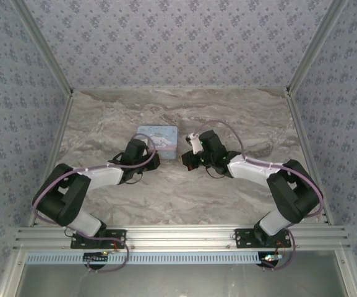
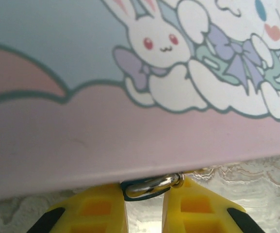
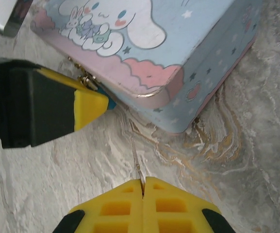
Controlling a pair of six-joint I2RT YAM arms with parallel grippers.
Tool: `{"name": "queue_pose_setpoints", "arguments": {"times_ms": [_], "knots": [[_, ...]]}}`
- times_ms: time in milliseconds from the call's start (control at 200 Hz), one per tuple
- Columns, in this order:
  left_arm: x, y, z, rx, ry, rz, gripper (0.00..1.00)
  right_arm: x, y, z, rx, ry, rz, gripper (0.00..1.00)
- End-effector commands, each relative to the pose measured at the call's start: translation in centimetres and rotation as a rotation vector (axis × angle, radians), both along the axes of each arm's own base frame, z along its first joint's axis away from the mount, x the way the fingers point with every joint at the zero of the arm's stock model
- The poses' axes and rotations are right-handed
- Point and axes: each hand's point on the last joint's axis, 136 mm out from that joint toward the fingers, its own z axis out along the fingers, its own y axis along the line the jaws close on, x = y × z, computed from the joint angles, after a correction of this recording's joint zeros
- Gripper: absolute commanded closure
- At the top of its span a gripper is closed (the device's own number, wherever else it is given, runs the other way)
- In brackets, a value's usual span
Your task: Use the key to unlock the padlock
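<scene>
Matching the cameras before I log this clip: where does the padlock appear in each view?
Top external: too small to make out; expect it at the near edge of the tin, by the left gripper.
Left wrist: padlock shackle at bottom centre, between the gripper's fingertips.
Right wrist: left of centre, teal body at the tin's edge.
Shared landmark: the cartoon tin.
</scene>
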Motion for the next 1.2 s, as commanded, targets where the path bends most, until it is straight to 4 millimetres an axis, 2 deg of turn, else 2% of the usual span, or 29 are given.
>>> {"name": "queue_pose_setpoints", "arguments": {"times_ms": [0, 245, 405, 590, 710, 834, 1029, 1199], "knots": [[0.2, -1.5, 2.6, -0.121, 0.034, 0.030, 0.85, -1.1, 0.1, -0.4, -0.060, -0.075, 0.082, 1.00], [0.2, -2.1, 3.4, -0.184, 0.079, 0.067, 0.85, -1.7, 1.5, -1.2, -0.083, -0.105, 0.146, 1.00], [0.3, -0.7, 3.0, -0.099, 0.035, 0.081, 0.79, -1.5, 1.4, -0.6, -0.091, -0.123, 0.141, 1.00], [0.2, 0.7, 3.2, -0.023, -0.020, 0.076, 0.64, -1.1, 1.6, 0.5, -0.048, -0.105, 0.120, 1.00], [0.3, 1.4, 4.2, 0.015, -0.073, 0.069, 0.49, -0.2, 2.5, 2.1, 0.030, -0.094, 0.100, 1.00], [0.7, 3.1, 4.4, 0.061, -0.088, 0.109, 0.34, 1.1, 3.4, 3.5, 0.092, -0.069, 0.087, 1.00], [2.4, 4.9, 4.1, -0.036, -0.063, 0.144, 0.27, 3.2, 4.6, 4.9, 0.093, -0.059, 0.054, 1.00], [3.9, 4.7, 4.5, -0.090, -0.081, 0.124, 0.24, 5.3, 4.9, 4.7, 0.112, -0.008, 0.004, 1.00]]}}
